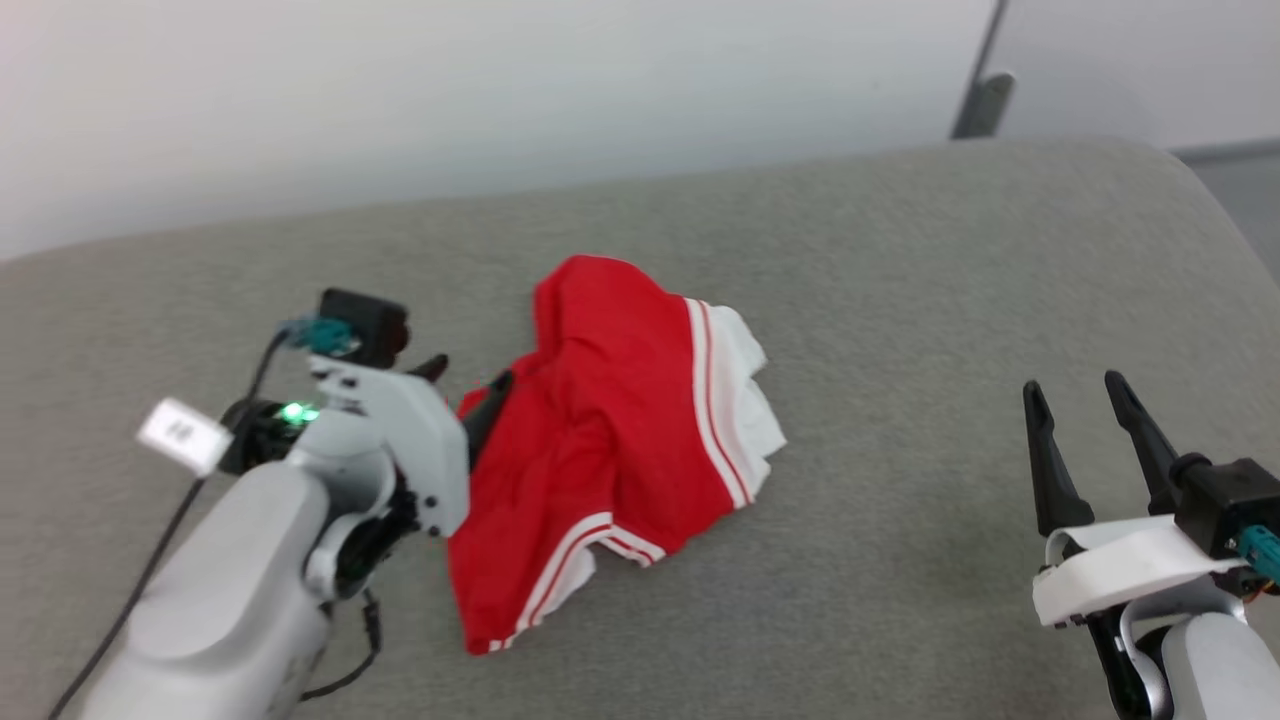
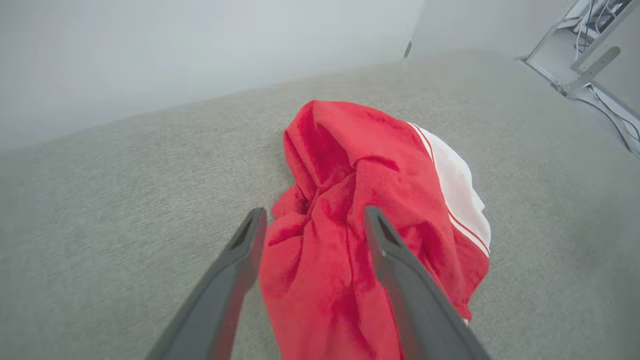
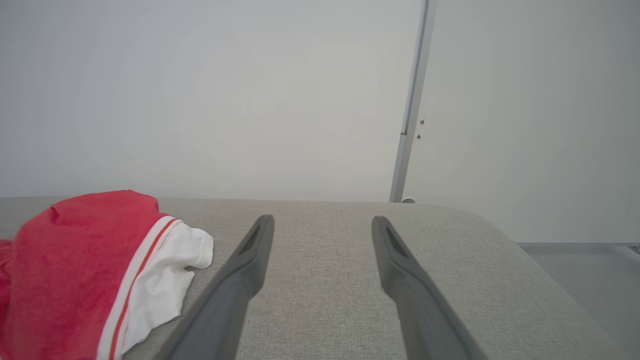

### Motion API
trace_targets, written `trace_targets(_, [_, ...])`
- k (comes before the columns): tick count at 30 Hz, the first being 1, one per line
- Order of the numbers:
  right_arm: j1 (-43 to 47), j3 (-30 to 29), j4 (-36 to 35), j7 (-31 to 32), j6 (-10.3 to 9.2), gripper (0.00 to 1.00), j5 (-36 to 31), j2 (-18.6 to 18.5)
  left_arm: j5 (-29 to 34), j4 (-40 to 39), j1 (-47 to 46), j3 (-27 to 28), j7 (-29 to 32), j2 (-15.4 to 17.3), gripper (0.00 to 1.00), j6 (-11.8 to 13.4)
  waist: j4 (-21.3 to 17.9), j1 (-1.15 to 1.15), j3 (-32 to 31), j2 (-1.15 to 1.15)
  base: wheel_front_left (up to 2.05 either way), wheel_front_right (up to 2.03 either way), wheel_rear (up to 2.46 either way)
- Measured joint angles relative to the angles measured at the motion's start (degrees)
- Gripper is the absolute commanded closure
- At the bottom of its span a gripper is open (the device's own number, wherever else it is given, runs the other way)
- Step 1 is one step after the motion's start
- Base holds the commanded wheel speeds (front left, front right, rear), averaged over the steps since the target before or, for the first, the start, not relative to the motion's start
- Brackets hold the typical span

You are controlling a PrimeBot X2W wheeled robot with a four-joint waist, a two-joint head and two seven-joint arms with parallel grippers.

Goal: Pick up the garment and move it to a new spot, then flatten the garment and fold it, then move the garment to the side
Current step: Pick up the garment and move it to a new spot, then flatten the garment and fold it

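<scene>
Your left gripper [image 2: 315,212] is above the red shirt [image 2: 350,165], fingers spread; your right gripper [image 1: 1071,380] is hovering spread, well apart.

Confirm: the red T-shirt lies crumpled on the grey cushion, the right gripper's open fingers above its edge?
Wrong arm: the left gripper, fingers open, is above the edge of the garment, per the left wrist view; the right gripper is apart.
</scene>
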Motion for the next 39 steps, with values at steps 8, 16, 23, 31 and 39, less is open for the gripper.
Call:
trace_targets(8, [1.8,-0.02,-0.02,0.0,0.0,0.0,0.24,-1.2,-0.15,-7.84,8.73,5.7,-9.95,6.03,0.0,3.0,4.95,0.0,-2.97,0.0,0.0,0.0,0.0])
trace_targets(16, [3.73,-1.57,-0.77,0.0,0.0,0.0,0.08,-1.81,-0.22,-12.36,19.01,10.33,-19.64,10.85,0.0,4.53,9.18,0.0,-5.42,0.0,0.0,0.0,0.0])
trace_targets(23, [5.25,-2.72,-1.0,0.0,0.0,0.0,0.14,-2.31,-1.2,-12.37,27.1,14.38,-27.67,12.85,0.0,5.52,11.28,0.0,-6.98,0.0,0.0,0.0,0.0])
trace_targets(31, [7.07,-4.65,-1.71,0.0,0.0,0.0,0.05,-1.92,-5.87,-13.89,34.33,19.25,-30.96,12.4,0.0,5.41,12.37,0.0,-7.61,0.0,0.0,0.0,0.0])
trace_targets(39, [8.56,-5.59,-2.18,0.0,0.0,0.0,-0.04,-1.52,-5.83,-15.12,36.6,20.31,-31.9,12.01,0.0,5.47,13.18,0.0,-7.7,0.0,0.0,0.0,0.0])
